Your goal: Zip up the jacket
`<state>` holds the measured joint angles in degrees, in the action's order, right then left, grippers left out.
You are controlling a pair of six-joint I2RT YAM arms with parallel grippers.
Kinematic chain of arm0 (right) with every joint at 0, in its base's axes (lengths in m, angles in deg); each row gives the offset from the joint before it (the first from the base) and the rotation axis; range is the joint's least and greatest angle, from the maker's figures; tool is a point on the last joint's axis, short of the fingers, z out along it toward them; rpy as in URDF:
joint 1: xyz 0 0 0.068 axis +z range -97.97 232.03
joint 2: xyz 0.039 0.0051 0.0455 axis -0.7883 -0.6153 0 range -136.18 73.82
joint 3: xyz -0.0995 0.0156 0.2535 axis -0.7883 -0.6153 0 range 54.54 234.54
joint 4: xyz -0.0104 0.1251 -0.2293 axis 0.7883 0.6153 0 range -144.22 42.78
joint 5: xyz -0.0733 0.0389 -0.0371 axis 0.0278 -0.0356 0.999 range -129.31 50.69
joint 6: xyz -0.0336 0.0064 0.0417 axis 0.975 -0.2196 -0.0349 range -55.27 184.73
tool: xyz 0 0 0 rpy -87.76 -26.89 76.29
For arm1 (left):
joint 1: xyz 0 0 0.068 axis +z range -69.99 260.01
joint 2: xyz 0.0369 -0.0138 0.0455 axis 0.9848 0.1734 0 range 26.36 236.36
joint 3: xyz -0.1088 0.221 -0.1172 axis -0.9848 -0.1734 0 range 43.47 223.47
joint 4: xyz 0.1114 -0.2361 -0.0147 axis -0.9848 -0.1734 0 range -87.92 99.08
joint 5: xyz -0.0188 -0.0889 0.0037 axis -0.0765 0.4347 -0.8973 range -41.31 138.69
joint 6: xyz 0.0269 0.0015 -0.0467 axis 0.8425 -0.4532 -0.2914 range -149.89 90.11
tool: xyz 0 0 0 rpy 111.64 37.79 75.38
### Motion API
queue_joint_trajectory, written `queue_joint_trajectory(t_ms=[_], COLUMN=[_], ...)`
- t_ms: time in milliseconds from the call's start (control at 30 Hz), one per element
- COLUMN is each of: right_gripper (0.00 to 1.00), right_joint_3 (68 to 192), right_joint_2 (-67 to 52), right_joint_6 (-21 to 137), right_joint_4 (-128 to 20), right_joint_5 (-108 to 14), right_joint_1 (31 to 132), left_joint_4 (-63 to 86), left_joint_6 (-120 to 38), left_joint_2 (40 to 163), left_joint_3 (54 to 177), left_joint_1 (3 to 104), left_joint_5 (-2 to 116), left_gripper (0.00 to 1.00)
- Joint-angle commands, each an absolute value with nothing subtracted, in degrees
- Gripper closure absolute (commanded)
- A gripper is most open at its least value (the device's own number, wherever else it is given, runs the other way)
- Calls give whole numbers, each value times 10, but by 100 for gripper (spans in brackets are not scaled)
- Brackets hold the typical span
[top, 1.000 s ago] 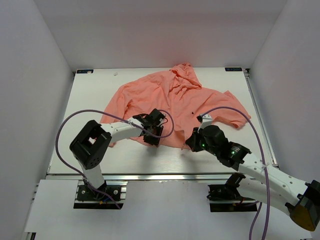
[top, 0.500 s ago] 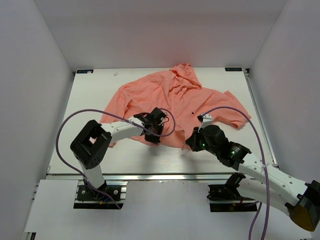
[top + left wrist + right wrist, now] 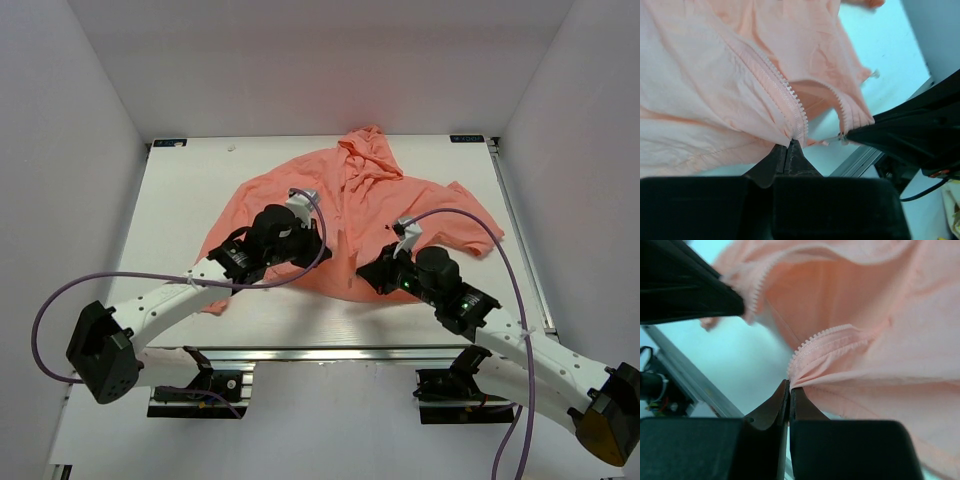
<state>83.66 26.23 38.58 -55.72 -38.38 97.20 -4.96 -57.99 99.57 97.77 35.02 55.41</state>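
Observation:
The salmon-pink jacket [image 3: 350,190] lies spread on the white table, hood at the back and front open. My left gripper [image 3: 318,246] is shut on the left zipper edge at the bottom hem; the left wrist view shows its jaws [image 3: 791,142] closed on the fabric just below the zipper teeth [image 3: 785,95]. My right gripper [image 3: 366,274] is shut on the other zipper edge [image 3: 815,337], its tips [image 3: 789,385] pinching the hem. The two grippers hold the lower zipper ends a short way apart, lifted well off the table. A small metal zipper slider shows at my right gripper's tips.
The table's [image 3: 180,200] front edge has an aluminium rail [image 3: 330,352]. White walls close in the left, right and back. Purple cables [image 3: 60,300] loop off both arms. A sleeve [image 3: 470,225] lies out toward the right.
My left arm has swung its elbow low and to the left. Its gripper has moved back and right with the hem. My right gripper has shifted slightly left and back.

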Motion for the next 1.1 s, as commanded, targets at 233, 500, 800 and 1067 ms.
queue_joint_trajectory(t_ms=[233, 500, 800, 1067], right_gripper=[100, 100, 100, 100], right_joint_3=[876, 929, 955, 910], right_joint_2=[238, 152, 103, 139], right_joint_6=[471, 473, 477, 452], right_joint_4=[-767, -787, -849, -869], right_joint_5=[-477, -371, -307, -375], right_joint_1=[964, 963, 962, 947], left_joint_4=[35, 35, -17, -11], left_joint_6=[-592, -582, -568, -571], left_joint_2=[983, 983, 936, 932], left_joint_3=[990, 1010, 1010, 1001], left_joint_1=[347, 348, 348, 347], left_joint_5=[544, 558, 497, 477], left_gripper=[100, 100, 100, 100])
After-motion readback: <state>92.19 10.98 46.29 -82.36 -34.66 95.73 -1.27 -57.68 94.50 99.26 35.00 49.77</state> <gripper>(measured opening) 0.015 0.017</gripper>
